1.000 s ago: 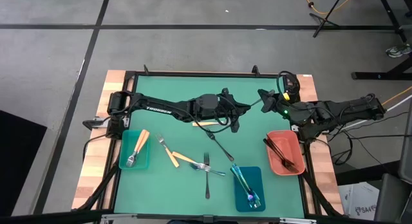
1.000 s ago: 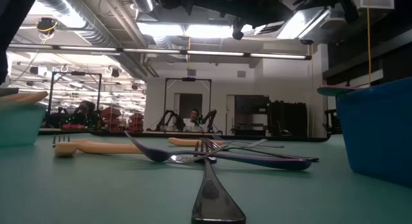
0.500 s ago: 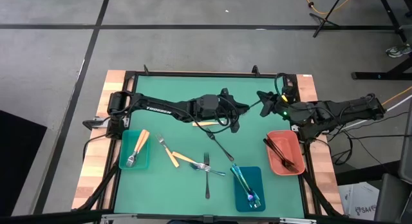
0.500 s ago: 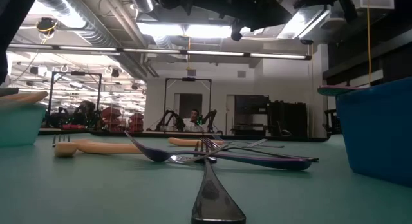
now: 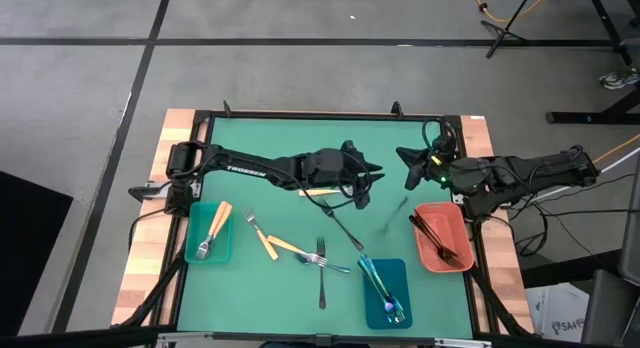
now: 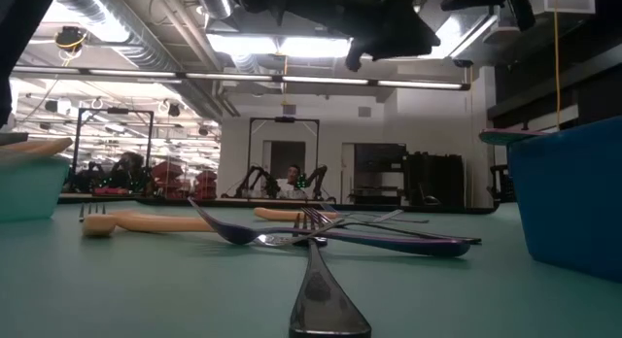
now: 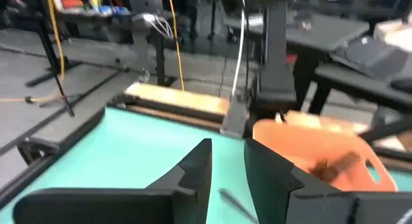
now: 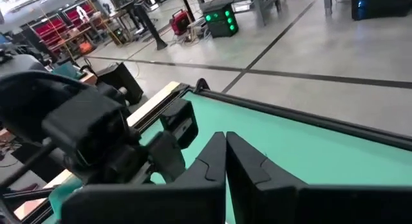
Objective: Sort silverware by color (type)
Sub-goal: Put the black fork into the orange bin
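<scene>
My left gripper (image 5: 378, 174) (image 7: 226, 150) hangs open above the table's middle, nothing between its fingers. Just to its right, my right gripper (image 5: 405, 155) (image 8: 225, 135) is shut on nothing and faces it. A slim grey utensil (image 5: 394, 216) (image 7: 233, 203) shows blurred below them, beside the salmon tray (image 5: 452, 216), touched by neither gripper. That tray holds dark utensils (image 5: 436, 238). Iridescent pieces (image 5: 384, 290) lie in the blue tray (image 5: 398, 270), and an orange-handled fork (image 5: 214, 228) in the teal tray (image 5: 192, 250).
Loose on the green mat are orange-handled pieces (image 5: 268, 242) (image 5: 320, 192), a dark fork (image 5: 346, 228) and crossed silver forks (image 5: 321, 266) near the front. The blue tray lies at the near edge. In the low view a fork handle (image 6: 321, 299) lies close to the camera.
My left gripper has opened and tipped slightly; my right gripper has rolled and shut. The slim utensil that stretched between the two grippers has dropped away toward the near edge and now shows blurred beside the salmon tray.
</scene>
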Controlling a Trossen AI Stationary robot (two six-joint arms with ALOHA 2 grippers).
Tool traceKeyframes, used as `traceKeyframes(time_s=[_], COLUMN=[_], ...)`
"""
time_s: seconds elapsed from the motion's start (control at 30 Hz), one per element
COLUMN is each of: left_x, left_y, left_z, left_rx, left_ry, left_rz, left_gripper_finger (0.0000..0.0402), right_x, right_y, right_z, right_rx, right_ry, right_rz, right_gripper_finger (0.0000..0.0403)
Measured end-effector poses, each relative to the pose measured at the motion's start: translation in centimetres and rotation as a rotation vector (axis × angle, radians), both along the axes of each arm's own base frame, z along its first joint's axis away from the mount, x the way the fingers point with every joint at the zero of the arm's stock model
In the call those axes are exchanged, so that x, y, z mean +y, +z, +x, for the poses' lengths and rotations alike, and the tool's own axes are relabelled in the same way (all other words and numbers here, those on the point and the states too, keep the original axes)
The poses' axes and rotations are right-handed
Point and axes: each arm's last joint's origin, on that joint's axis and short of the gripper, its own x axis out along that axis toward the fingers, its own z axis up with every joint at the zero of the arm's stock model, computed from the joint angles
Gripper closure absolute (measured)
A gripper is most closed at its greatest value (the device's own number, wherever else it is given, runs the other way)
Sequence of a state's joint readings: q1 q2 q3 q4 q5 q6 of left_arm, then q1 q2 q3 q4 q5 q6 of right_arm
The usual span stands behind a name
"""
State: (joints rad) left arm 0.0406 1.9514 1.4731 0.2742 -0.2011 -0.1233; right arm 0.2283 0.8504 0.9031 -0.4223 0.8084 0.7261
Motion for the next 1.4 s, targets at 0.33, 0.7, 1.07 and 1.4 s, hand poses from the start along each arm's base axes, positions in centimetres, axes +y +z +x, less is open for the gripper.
traceKeyframes(time_s=[0.33, 0.7, 1.07, 1.4], left_x=[-0.2, 0.0, -0.2, -0.4], left_y=[-2.3, -3.6, -2.5, -2.3], left_z=[-0.8, -1.6, -3.6, -5.5], left_rx=[0.252, 0.414, 0.553, 0.715], left_ry=[-0.038, -0.034, -0.068, -0.157], left_rz=[-0.02, -0.03, 0.007, 0.0], left_gripper_finger=[0.0315, 0.0315, 0.0315, 0.0315], right_x=[0.1, 0.5, 0.8, 1.3], right_y=[-0.9, -1.3, -1.4, -2.3], right_z=[-0.1, -0.1, 0.0, 1.4], right_rx=[0.105, 0.149, 0.135, 0.198], right_ry=[0.068, 0.192, 0.271, 0.35], right_rz=[0.007, 0.069, 0.153, 0.193], right_gripper_finger=[0.0403, 0.0402, 0.0298, 0.0254])
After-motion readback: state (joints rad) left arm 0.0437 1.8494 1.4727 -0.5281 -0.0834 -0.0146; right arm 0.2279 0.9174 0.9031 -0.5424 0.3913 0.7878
